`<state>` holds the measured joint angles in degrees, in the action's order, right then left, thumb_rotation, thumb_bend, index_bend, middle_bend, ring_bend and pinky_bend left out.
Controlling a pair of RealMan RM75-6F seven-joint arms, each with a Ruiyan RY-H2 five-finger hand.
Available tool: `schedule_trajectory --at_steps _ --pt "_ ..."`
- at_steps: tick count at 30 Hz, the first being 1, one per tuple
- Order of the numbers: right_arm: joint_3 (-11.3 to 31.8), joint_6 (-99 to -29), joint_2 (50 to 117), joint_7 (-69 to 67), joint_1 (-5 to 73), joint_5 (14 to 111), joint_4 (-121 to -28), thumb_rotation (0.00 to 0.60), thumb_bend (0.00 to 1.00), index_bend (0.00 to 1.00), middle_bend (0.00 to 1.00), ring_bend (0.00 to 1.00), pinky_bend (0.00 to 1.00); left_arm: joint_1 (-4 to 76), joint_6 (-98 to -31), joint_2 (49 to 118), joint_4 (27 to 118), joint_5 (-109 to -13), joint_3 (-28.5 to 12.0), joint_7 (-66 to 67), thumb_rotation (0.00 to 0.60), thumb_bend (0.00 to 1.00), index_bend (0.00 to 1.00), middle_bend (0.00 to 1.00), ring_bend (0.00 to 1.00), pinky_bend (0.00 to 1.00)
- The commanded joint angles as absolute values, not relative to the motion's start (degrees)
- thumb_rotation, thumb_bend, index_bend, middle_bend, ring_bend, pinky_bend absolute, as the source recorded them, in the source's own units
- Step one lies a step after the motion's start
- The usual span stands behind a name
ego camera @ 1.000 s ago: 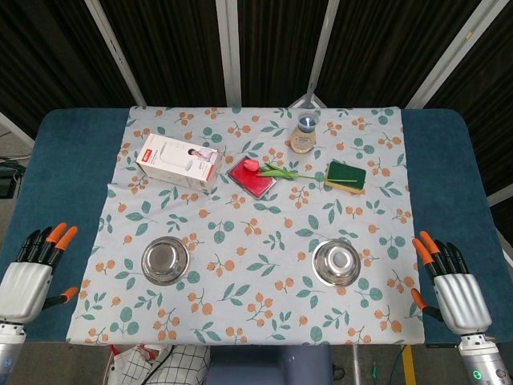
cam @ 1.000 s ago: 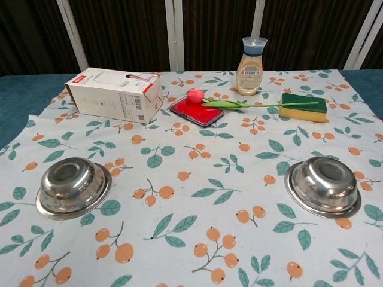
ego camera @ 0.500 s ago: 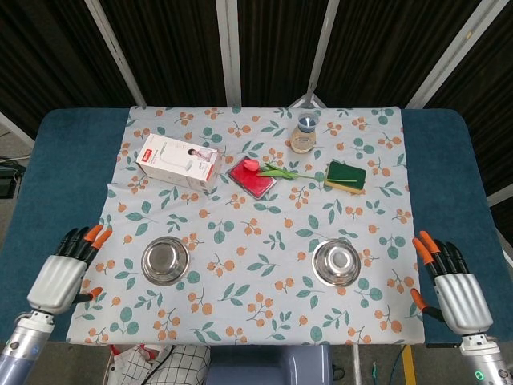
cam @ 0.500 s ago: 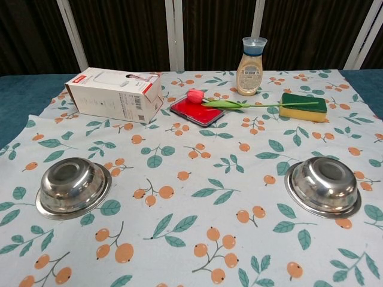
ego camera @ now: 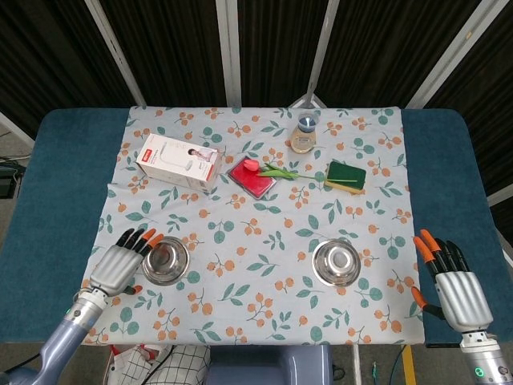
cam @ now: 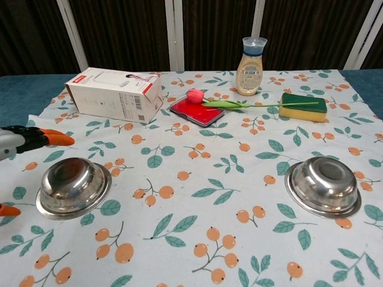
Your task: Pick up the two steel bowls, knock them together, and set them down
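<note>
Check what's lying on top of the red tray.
A tulip lies across the red tray: its pink bloom rests on the tray, its green stem runs off toward the sponge. The tray surface under the bloom is hidden.

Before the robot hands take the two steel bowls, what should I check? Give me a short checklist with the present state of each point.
1. Left robot hand open and beside the left steel bowl: ok, fingers spread, holding nothing.
2. Left bowl free to lift: ok, upside down on the tablecloth with nothing on it.
3. Right robot hand near the right steel bowl: not ok, it is open but off the cloth, well apart from the bowl.
4. Right bowl free to lift: ok, upside down, nothing touching it.
5. Space between the bowls to knock them together: ok; box, tulip and sponge lie farther back.
6. Contact of left fingers with the bowl rim: cannot tell.
</note>
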<state>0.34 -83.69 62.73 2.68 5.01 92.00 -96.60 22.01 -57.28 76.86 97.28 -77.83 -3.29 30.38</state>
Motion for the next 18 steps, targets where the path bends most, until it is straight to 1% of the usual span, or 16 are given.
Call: schedule_trajectory --at_steps 1,4,8,12,13,15,17,18 --pt "0.3 -83.8 62.6 2.4 5.0 92.0 -96.6 0.600 0.38 0.00 0.00 0.00 0.05 24.5 -54.8 79.3 96.7 -75.1 -4.3 33.0 0.600 0.09 0.00 0.00 0.00 0.00" --pt "0.4 -83.9 62.4 2.1 4.9 91.9 -96.6 0.600 0.38 0.00 0.00 0.00 0.05 25.6 -53.7 80.5 96.3 -73.2 -4.6 34.4 0.600 0.11 0.00 0.00 0.00 0.01" --pt "0.3 -84.0 62.2 1.5 4.9 92.1 -96.6 0.600 0.38 0.00 0.00 0.00 0.05 27.1 -52.9 82.0 95.6 -70.4 -5.0 36.3 0.600 0.15 0.00 0.01 0.00 0.07" --pt "0.3 -84.3 62.0 1.1 4.8 92.1 -96.6 0.600 0.37 0.00 0.00 0.00 0.05 27.9 -52.7 82.7 95.3 -68.6 -4.7 37.9 0.600 0.17 0.00 0.07 0.00 0.14" --pt "0.3 -84.4 61.9 1.0 4.7 92.1 -96.6 0.600 0.37 0.00 0.00 0.00 0.05 28.0 -52.8 82.9 95.3 -68.2 -4.6 38.3 0.600 0.18 0.02 0.11 0.03 0.18" --pt "0.3 -84.5 61.8 0.7 4.7 92.2 -96.6 0.600 0.38 0.00 0.00 0.00 0.05 28.4 -53.0 83.2 95.3 -67.1 -4.3 39.6 0.600 0.23 0.13 0.23 0.14 0.32" --pt "0.3 -84.5 61.8 0.5 4.7 92.2 -96.6 0.600 0.37 0.00 0.00 0.00 0.05 28.6 -53.4 83.5 95.3 -66.5 -4.0 40.6 0.600 0.28 0.22 0.33 0.24 0.45" --pt "0.2 -84.4 61.8 0.4 4.7 92.2 -96.7 0.600 0.38 0.00 0.00 0.00 0.05 28.7 -53.5 83.6 95.3 -66.1 -3.9 40.9 0.600 0.29 0.25 0.36 0.27 0.49"
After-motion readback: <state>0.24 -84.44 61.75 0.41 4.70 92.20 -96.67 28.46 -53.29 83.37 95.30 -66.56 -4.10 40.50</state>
